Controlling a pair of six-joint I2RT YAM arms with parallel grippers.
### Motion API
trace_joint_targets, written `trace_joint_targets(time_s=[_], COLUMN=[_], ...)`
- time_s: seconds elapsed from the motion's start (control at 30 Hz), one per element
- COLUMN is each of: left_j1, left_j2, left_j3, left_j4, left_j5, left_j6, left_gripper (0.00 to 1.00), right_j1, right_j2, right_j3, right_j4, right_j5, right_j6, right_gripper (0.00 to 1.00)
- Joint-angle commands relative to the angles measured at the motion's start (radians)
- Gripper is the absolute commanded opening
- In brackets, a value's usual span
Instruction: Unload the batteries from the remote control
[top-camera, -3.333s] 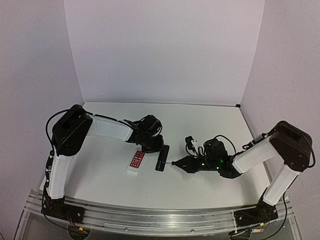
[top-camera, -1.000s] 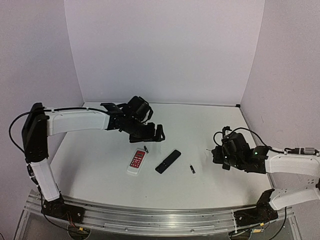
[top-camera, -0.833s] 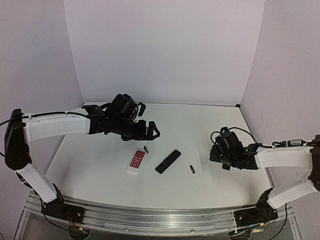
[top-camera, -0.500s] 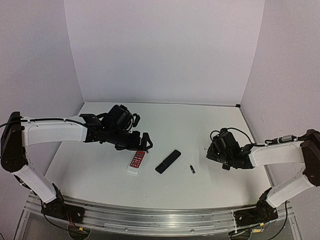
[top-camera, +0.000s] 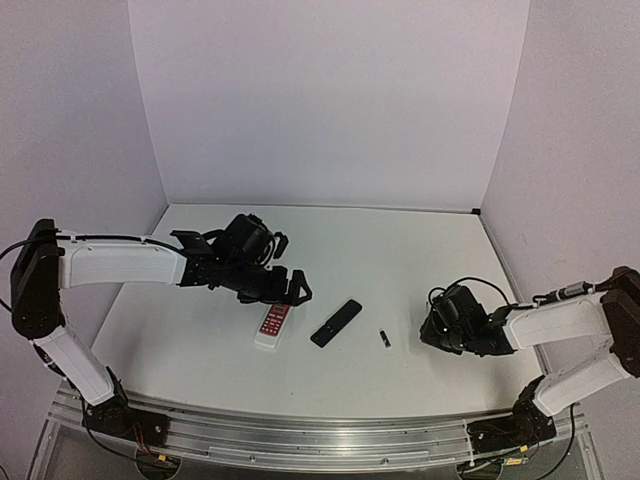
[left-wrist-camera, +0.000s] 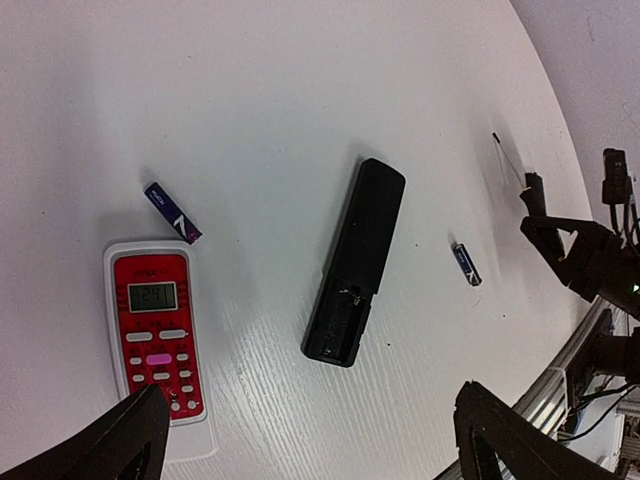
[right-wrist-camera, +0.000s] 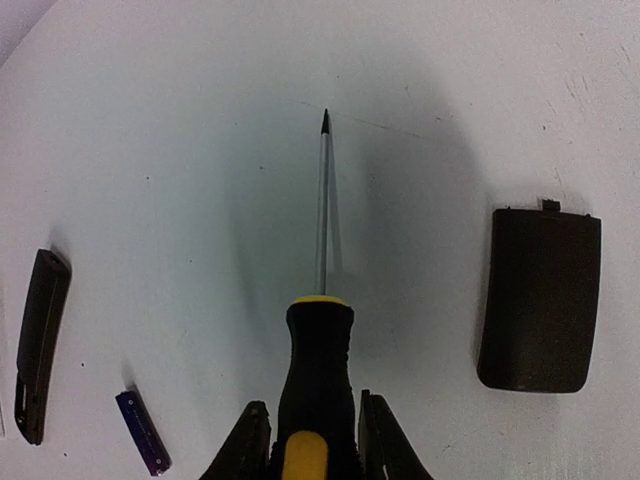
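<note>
Checking current state: the left gripper (left-wrist-camera: 312, 400) is seen spread wide, with nothing between its fingers. It is held above the table (top-camera: 420, 250) by the far end of the white remote (left-wrist-camera: 160, 350) with the red button panel.

The remote control (left-wrist-camera: 355, 262) is laid flat on the table, just right of the white one and apart from it. It is angled, and the battery bay at one end is uncovered.

One of the batteries (left-wrist-camera: 172, 212) is found on the table just beside the top edge of the white remote. The second battery (left-wrist-camera: 466, 264) is found right of the remote control, near it but not touching. The battery cover (right-wrist-camera: 540, 300) is laid flat at the right side of the table, well apart from the remote control.

The right gripper (right-wrist-camera: 312, 425) is positioned low at the right side. Its fingers are set on either side of the handle of the screwdriver (right-wrist-camera: 318, 350), whose shaft is pointed away over the table. Whether the handle is clamped or let go cannot be told.
</note>
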Motion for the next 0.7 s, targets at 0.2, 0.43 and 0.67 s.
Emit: trace_joint_targets(time_s=[0.2,0.43,0.67], left_j1=[-0.001,-0.002,-0.021], left_j2=[0.12,0.268,0.433], left_j3=[0.147,0.292,0.453], left_j4=[-0.012,-0.088,-0.168], left_j5=[0.037,0.058,0.052], left_j6=[0.092,0.168,0.231], left_gripper=[1.0,1.0,1.0], right_j1=[-0.001,-0.001,-0.001], right_j2=[-0.066,-0.141,-0.213], right_j3=[0.053,0.085,0.113], right_j4=[-0.135,-0.247,-0.375], right_j5=[-0.045,-0.014,0.035], right_j6=[-0.036,-0.049,-0.069], right_gripper=[0.44,0.69,0.83])
